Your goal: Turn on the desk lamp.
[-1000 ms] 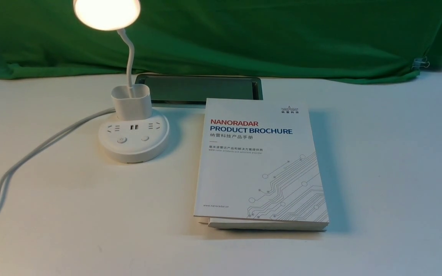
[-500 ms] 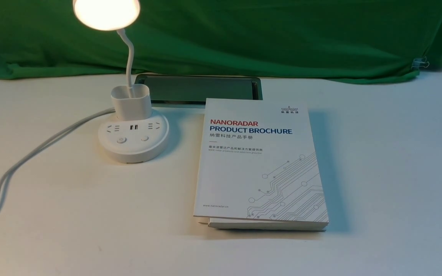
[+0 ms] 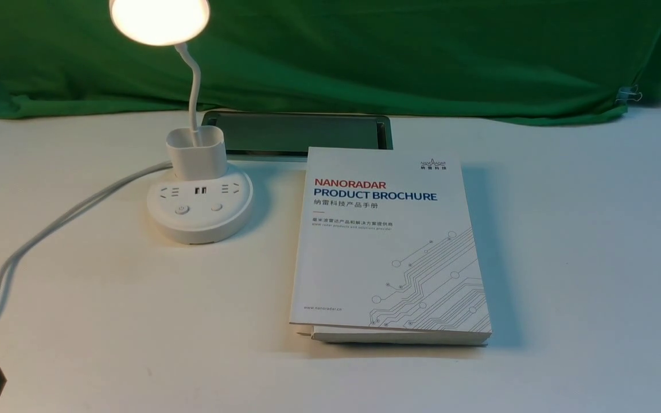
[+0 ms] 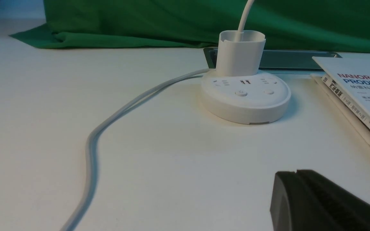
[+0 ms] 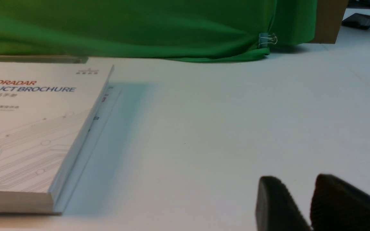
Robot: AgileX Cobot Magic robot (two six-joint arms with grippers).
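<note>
The smooth, matte white tabletop spreads beneath everything. Across its far side hangs a green cloth, softly creased, its lower edge gathered in loose folds on the table.

Right of centre lies a thick, square-cornered NANORADAR product brochure, its pale cover printed with circuit lines, on top of other printed matter that peeks out beneath.

The desk lamp stands upright left of the brochure, well apart from it, and is lit. Its glowing round head is cut by the frame's top; below come a thin bendy neck, a cup-shaped holder and a smooth plastic disc base with sockets, USB ports and two round buttons.

A flat, dark rectangular panel lies behind the brochure and lamp, partly hidden by both. A brown, flat-sided object stands beside the cloth's right end.

The left gripper has its dark fingertips together, with nothing held. The right gripper is slightly open, a narrow empty gap between its blurred tips.

A flexible grey cable curves from behind the lamp base toward the near left. A small binder clip with wire handles grips the cloth's lower right edge.
</note>
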